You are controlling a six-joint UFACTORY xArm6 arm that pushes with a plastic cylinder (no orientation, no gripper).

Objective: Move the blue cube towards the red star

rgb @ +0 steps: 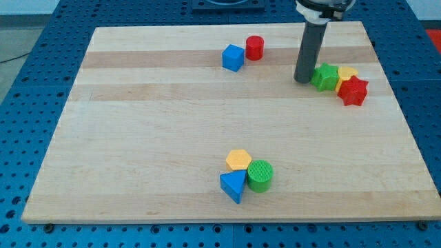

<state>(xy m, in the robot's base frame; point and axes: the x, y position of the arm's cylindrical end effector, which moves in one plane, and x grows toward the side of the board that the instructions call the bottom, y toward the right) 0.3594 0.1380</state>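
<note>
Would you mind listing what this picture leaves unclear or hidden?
- Yellow block, camera view: mostly hidden behind the green block and red star; shape unclear.
- Arm above the rod: cut off by the view's top.
- My tip: contact with the green block is uncertain.

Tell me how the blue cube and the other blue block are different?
The blue cube is boxy; the blue triangle is a wedge. The cube sits near the view's top beside the red cylinder; the triangle sits near the bottom against the green cylinder. Both are blue.
</note>
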